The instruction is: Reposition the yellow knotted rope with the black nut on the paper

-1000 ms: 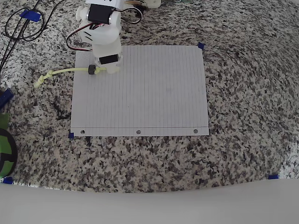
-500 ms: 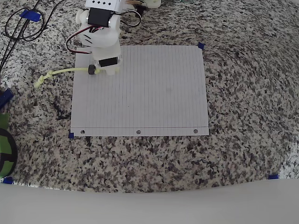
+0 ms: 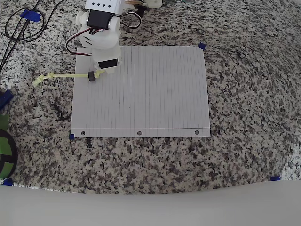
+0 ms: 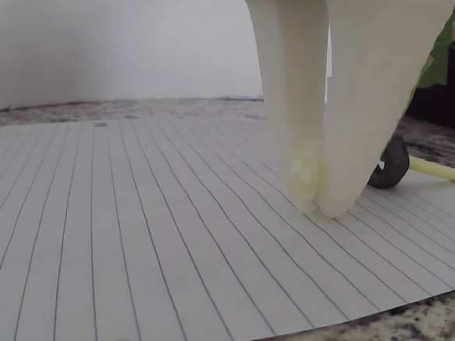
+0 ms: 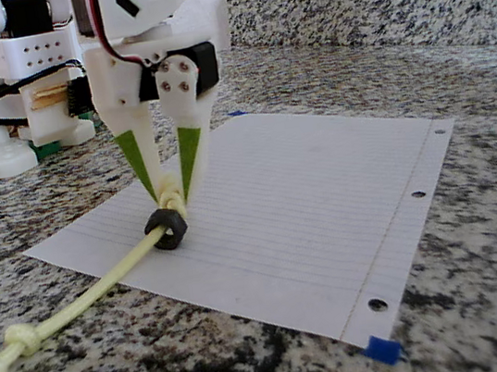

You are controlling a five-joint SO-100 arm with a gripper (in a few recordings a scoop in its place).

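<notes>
The yellow knotted rope [image 3: 66, 76] runs from a knot on the granite at the left onto the paper [image 3: 150, 94], where its other knot [image 5: 170, 202] sits between my fingertips. The black nut [image 3: 91, 76] is threaded on the rope just beside that knot, resting at the paper's left edge. My white gripper [image 3: 99, 72] stands upright over the paper's upper left corner, shut on the rope's knot. In the wrist view the two white fingers [image 4: 349, 109] pinch the yellow knot [image 4: 304, 170], with the nut [image 4: 391, 162] behind them. In the fixed view the gripper [image 5: 171, 196] pinches the knot above the nut [image 5: 167, 227].
The paper is held by blue tape at its corners [image 3: 202, 46] on a speckled granite counter [image 3: 249, 94]. A black cable loop [image 3: 23, 23] lies at the top left. A green and black object [image 3: 5, 150] sits at the left edge. The arm's base [image 5: 14, 90] stands behind the paper.
The gripper has shut on the rope's knot and pulled slightly. The rope has straightened, and the nut has shifted a little downward and the far knotted end slightly up and left.
</notes>
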